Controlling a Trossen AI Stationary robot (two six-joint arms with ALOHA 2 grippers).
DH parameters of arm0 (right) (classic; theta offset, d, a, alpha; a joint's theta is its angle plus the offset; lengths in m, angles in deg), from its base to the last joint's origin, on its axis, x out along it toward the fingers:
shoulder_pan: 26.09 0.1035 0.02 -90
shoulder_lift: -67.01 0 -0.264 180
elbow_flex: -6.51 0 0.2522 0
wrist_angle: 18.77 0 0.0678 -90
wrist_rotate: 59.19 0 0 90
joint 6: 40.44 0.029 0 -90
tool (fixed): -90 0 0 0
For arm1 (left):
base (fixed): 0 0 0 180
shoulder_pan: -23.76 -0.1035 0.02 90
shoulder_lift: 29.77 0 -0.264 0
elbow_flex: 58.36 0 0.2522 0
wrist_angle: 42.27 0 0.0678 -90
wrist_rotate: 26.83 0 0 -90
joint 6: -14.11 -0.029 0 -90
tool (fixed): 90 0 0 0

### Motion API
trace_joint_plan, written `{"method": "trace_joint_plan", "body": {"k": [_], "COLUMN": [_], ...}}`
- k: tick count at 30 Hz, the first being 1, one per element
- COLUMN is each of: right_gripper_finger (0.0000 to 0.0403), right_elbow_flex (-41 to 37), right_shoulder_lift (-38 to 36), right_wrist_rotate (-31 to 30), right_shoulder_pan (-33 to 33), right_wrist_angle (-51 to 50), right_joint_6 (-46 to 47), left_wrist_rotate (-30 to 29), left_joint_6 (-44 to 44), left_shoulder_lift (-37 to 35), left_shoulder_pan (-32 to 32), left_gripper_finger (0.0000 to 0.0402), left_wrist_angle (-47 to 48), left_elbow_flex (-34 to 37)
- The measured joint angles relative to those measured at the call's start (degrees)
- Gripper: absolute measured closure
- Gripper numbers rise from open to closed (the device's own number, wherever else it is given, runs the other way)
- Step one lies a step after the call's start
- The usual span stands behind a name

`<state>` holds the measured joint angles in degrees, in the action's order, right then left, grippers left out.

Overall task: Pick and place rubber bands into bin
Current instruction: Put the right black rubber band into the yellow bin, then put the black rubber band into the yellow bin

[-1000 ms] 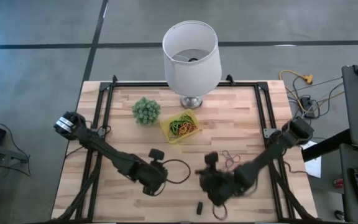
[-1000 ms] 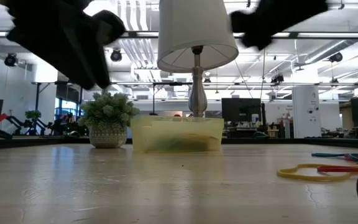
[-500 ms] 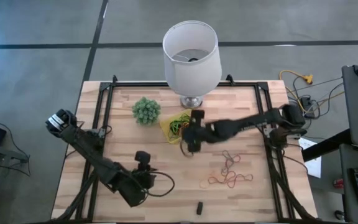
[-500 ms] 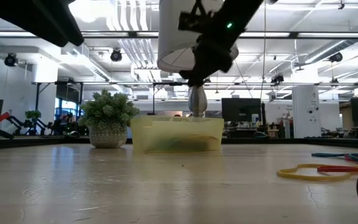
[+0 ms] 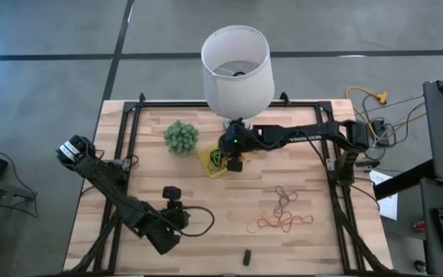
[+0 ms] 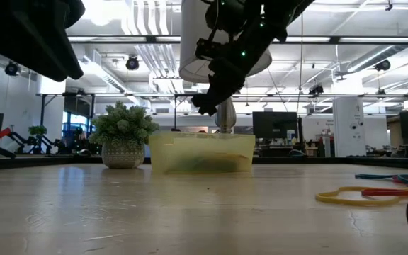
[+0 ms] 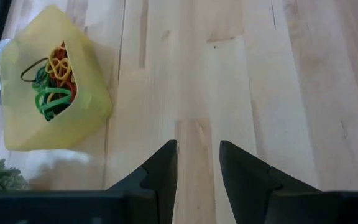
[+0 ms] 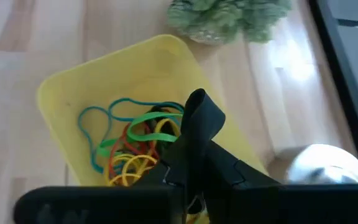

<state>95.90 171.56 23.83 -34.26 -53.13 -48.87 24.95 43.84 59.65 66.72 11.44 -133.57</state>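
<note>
Rubber bands (image 8: 135, 149) visible in bin (image 8: 73, 93) from wrist and high views.

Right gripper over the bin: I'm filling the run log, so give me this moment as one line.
right gripper: shut, above bin | left gripper: open, parked near table front | rubber bands: several loose on table

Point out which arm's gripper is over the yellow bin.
The right gripper, fingers shut, hangs above the bin; the left gripper waits over bare wood nearer the table's front.
</note>
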Motion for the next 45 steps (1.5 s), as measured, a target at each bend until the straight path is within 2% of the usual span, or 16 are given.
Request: {"method": "trace_joint_plan", "body": {"k": [3, 11, 17, 23, 28, 35, 39, 42, 45], "right_gripper_finger": [0.0351, 0.0249, 0.0209, 0.0204, 0.021, 0.0214, 0.0214, 0.0216, 0.0216], "right_elbow_flex": [0.0, 0.0, 0.0, 0.0, 0.0, -0.4, -1.7, -2.6, -3.8], "right_shoulder_lift": [0.8, 1.7, 1.4, -0.8, -2.4, -5.0, -6.6, -7.7, -8.8], "right_wrist_rotate": [1.7, 1.0, 1.0, 1.3, 1.1, 0.8, -2.6, -5.6, -9.1], "right_shoulder_pan": [-0.3, -0.4, -0.3, 2.6, 6.5, 14.4, 20.9, 26.1, 31.2], "right_wrist_angle": [0.6, 1.6, 0.8, -6.9, -14.4, -23.1, -24.8, -25.6, -25.4], "right_joint_6": [-0.4, 0.0, -0.1, 0.7, 5.0, 13.5, 18.0, 21.1, 25.1], "left_wrist_rotate": [0.0, 0.0, 0.0, -1.6, -2.9, -2.9, -2.8, -0.5, 7.0], "left_joint_6": [0.0, 0.0, -0.1, -4.3, -14.8, -31.7, -37.0, -38.2, -40.1], "left_shoulder_lift": [0.0, 0.0, 0.0, 0.5, 1.6, 2.2, 2.3, 2.6, 3.9], "left_shoulder_pan": [0.0, 0.0, 0.0, -0.1, -0.5, -1.8, -2.5, -3.6, -5.5], "left_gripper_finger": [0.0297, 0.0297, 0.0297, 0.0297, 0.0297, 0.0297, 0.0297, 0.0297, 0.0297], "left_wrist_angle": [-0.4, -0.5, -1.7, -8.1, -16.6, -36.4, -40.7, -41.9, -44.9], "left_elbow_flex": [0.0, -0.1, -0.1, 0.0, 0.5, 3.4, 3.9, 3.9, 3.9]}}
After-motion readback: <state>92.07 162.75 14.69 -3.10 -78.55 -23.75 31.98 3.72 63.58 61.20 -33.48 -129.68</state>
